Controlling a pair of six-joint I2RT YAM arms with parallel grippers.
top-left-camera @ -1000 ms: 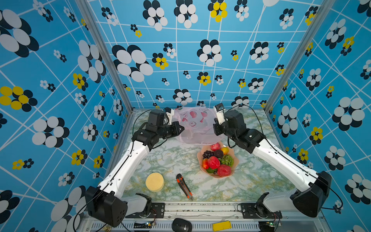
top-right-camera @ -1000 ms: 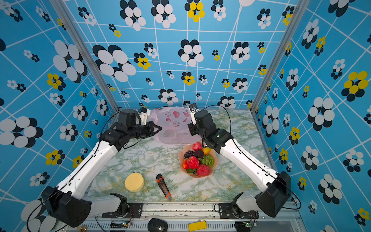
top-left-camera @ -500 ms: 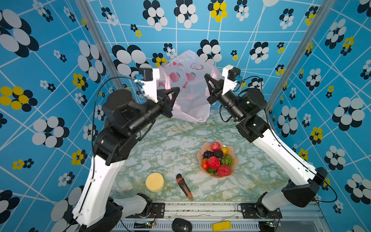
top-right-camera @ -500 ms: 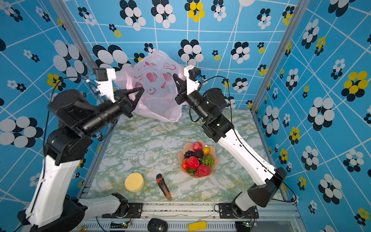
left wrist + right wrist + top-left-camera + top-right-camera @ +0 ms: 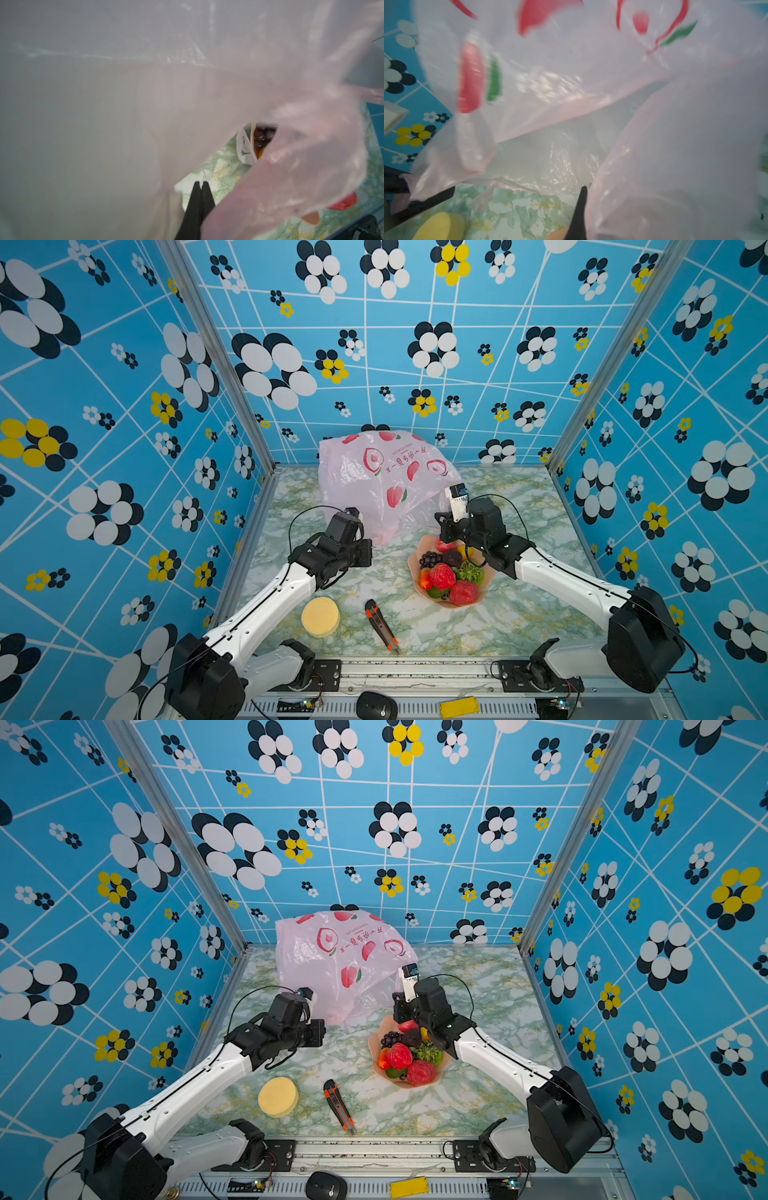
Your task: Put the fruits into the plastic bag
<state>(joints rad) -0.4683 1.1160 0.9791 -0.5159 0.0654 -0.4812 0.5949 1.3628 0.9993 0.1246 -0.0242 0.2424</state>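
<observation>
All the fruits (image 5: 446, 576) sit heaped in the salmon scalloped bowl (image 5: 412, 569), right of centre on the green-marbled table (image 5: 519, 614); none are in the bag. Pile: two bumpy red ones (image 5: 441, 576) on the near side, grapes (image 5: 430, 559) far left, green spiky one (image 5: 469, 572) on the right, yellow-red one (image 5: 424, 580) at the left rim. The plastic bag (image 5: 386, 481) stands puffed up just behind the bowl, toward the back wall and slightly left, with its red fruit prints facing the camera in both top views. Its lower edge comes down just beside the bowl's far rim. The left gripper (image 5: 201, 184) has its jaws pressed together. The bag's lower left corner is pulled to a bunched point at it, and film drapes over the fingers in the left wrist view, so it reads as clamped on the bag. The right gripper (image 5: 585, 189) is over the bowl's far rim, closed. One black finger shows in the right wrist view and the other is under the handle film, so it reads as clamped on the bag too. The left wrist view is mostly blurred film; a gap shows grapes and bowl rim. Outward: round yellow sponge (image 5: 320, 617) near-left on the table, orange-black utility knife (image 5: 381, 626) between sponge and bowl, both well apart from the bag. On the front rail: black mouse (image 5: 376, 706), yellow tag (image 5: 459, 707). Blue flower-print walls on three sides.
</observation>
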